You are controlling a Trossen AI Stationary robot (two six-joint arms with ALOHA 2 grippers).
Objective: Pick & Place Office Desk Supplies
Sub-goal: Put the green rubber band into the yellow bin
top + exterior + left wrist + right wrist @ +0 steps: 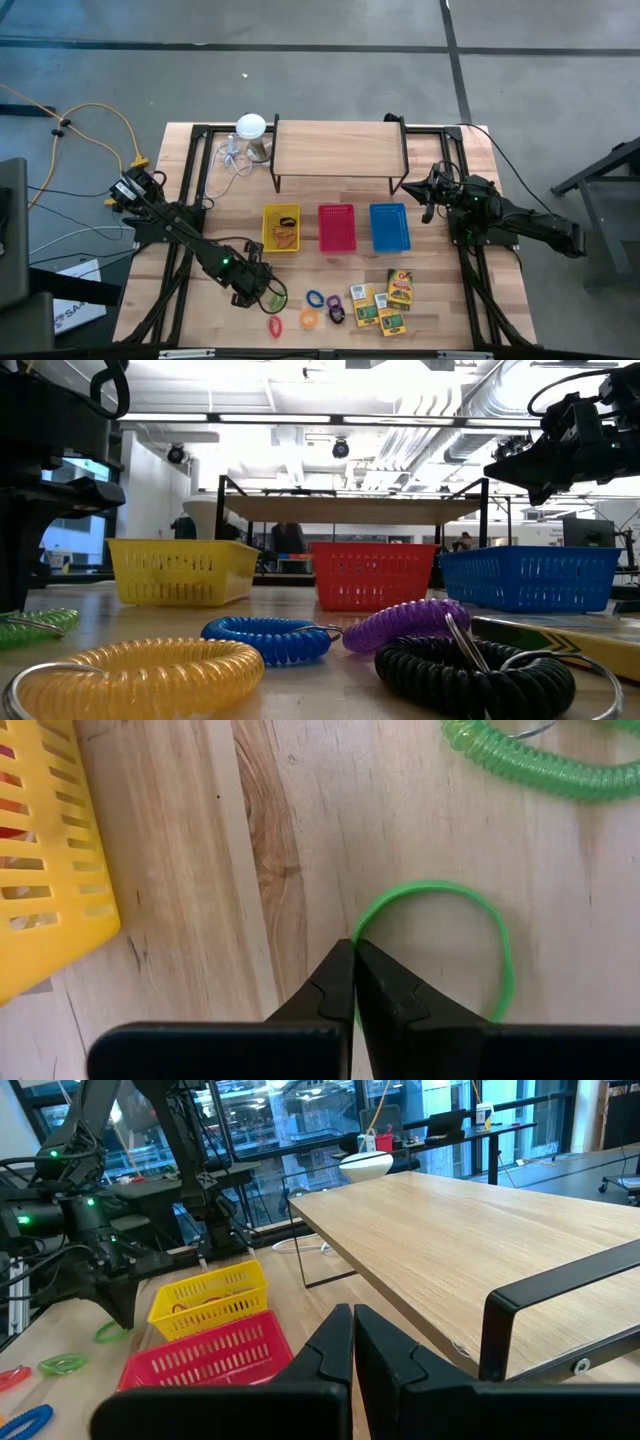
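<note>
Where tabletop lies bare, left gripper (355, 948) pinches green rubber band (500, 945).

A thin green rubber band (440, 945) lies flat, pinched by the left tool (355, 945).

Three baskets in a row mid-frame: one yellow basket (281, 227), one red basket (337, 227), one blue basket (389, 226); coil rings at lower centre, at least six: red (275, 326), orange (309, 319), blue (315, 299), purple (332, 302), black (337, 315), green (277, 298); card boxes (385, 301) lower right, about three; one green rubber band (440, 950).
</note>
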